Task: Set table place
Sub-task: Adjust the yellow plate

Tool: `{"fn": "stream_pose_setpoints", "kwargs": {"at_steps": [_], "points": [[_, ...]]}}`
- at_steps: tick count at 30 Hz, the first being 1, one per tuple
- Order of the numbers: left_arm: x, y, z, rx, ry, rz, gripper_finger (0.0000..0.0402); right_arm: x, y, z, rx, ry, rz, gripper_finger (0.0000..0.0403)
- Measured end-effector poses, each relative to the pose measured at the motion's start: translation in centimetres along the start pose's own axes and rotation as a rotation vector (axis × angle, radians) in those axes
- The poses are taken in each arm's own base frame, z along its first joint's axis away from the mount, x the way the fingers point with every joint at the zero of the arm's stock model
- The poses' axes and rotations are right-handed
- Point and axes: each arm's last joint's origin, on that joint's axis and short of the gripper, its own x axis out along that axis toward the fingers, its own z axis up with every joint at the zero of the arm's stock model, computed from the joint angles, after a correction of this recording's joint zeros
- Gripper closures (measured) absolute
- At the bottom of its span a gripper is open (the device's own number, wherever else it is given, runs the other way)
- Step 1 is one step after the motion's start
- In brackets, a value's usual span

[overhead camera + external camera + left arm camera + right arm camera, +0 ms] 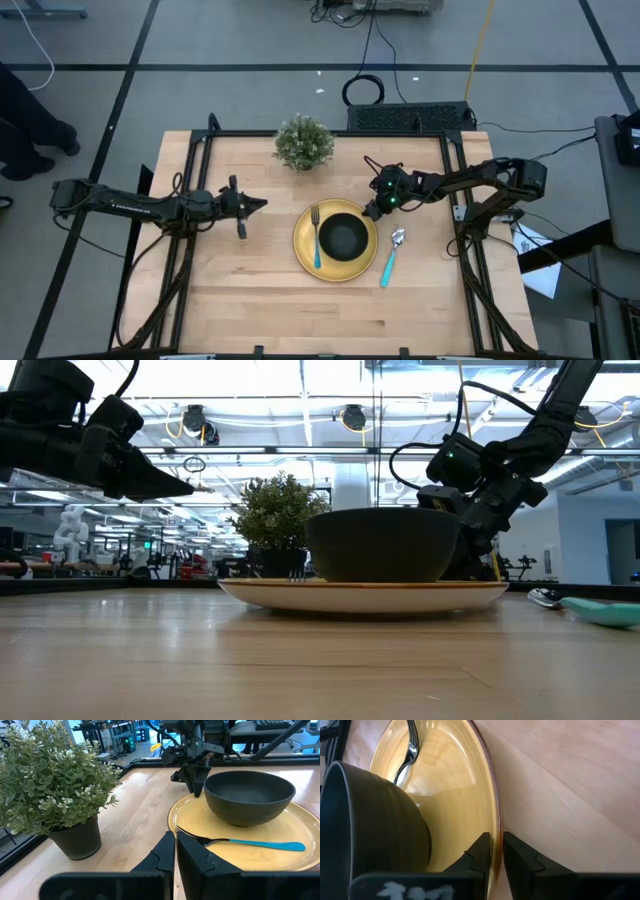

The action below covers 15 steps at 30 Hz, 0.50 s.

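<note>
Light-wood table (250, 290) carried the yellow plate (303, 243) at its centre, black bowl (343, 236) and fork (317, 240) on it, spoon (391, 256) just beside. The right gripper (496, 851) straddled the plate's rim, fingers narrowly parted; a lift could tip the bowl. Only its wrist view showed that straddle. The left gripper (262, 204) hovered apart, pinched together, empty.

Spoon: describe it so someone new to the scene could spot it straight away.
Start at the round yellow plate near the middle of the light-wood table, which carries a black bowl. The spoon lies on the bare wood just off the plate's edge, on the right arm's side. The fork has the same light-blue handle but lies on the plate; the spoon ends in a rounded metal bowl.
</note>
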Motion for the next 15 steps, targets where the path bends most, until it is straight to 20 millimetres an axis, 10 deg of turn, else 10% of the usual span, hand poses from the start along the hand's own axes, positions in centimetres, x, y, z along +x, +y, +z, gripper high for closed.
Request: {"fn": "stream_pose_setpoints", "kwargs": {"at_steps": [15], "points": [[0.00,0.00,0.00,-0.007,0.000,0.000,0.0378,-0.01,-0.32,-0.36,-0.010,0.032,-0.031,0.0307]]}}
